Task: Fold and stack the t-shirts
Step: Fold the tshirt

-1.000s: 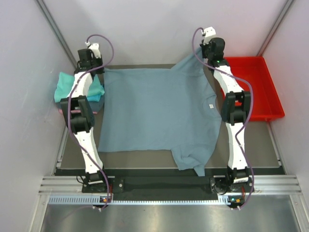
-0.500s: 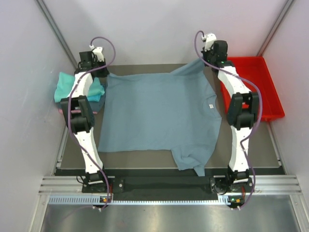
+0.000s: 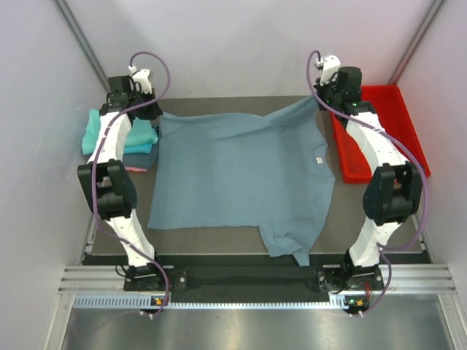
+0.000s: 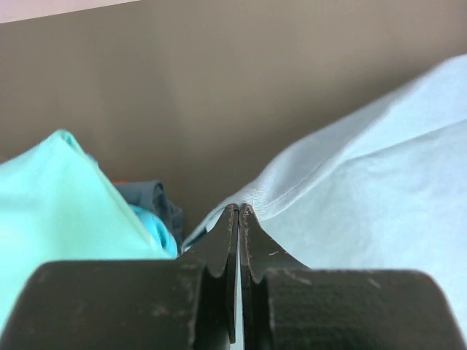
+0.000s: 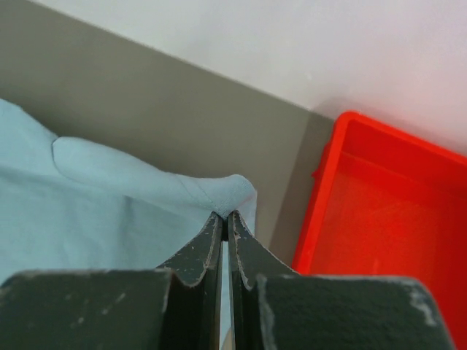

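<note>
**Tabletop with a grey-blue t-shirt pinched at two far corners**

Pale walls close in a dark table seen from above. Across most of it lies the grey-blue t-shirt, spread nearly flat, one sleeve hanging toward the lower middle of the frame and the upper edge lifted and wrinkled. At the upper right, a red tray sits just beside the shirt. At the upper left, a stack of folded t-shirts rests near the wall, teal on top with blue and pink edges showing beneath. The left gripper has its jaws pressed together on the shirt's upper left corner, next to the stack. The right gripper is likewise clamped tight on the shirt's upper right corner, close to the tray. A small white neck label shows on the shirt's right side
</note>
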Action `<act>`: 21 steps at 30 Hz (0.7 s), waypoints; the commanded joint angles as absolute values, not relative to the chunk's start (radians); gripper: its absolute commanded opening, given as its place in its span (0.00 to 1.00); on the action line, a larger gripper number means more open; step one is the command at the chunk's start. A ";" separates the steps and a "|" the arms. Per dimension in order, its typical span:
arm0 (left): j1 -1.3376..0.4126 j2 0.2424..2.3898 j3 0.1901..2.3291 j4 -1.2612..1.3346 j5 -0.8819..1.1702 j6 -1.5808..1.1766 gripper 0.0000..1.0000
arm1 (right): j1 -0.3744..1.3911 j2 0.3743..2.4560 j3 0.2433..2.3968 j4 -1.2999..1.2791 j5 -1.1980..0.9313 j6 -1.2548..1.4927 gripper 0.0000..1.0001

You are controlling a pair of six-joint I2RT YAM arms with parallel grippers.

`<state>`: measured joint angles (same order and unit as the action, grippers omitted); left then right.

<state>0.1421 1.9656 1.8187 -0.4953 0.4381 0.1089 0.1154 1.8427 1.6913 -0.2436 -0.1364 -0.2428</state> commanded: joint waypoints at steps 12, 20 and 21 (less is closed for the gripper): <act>0.167 1.729 1.597 -0.489 0.451 0.144 0.00 | 0.112 1.597 1.467 -0.255 -0.150 -0.245 0.00; 0.196 1.695 1.543 -0.489 0.436 0.158 0.00 | 0.109 1.491 1.376 -0.273 -0.150 -0.238 0.00; 0.196 1.697 1.539 -0.489 0.439 0.158 0.00 | 0.110 1.485 1.355 -0.276 -0.153 -0.236 0.00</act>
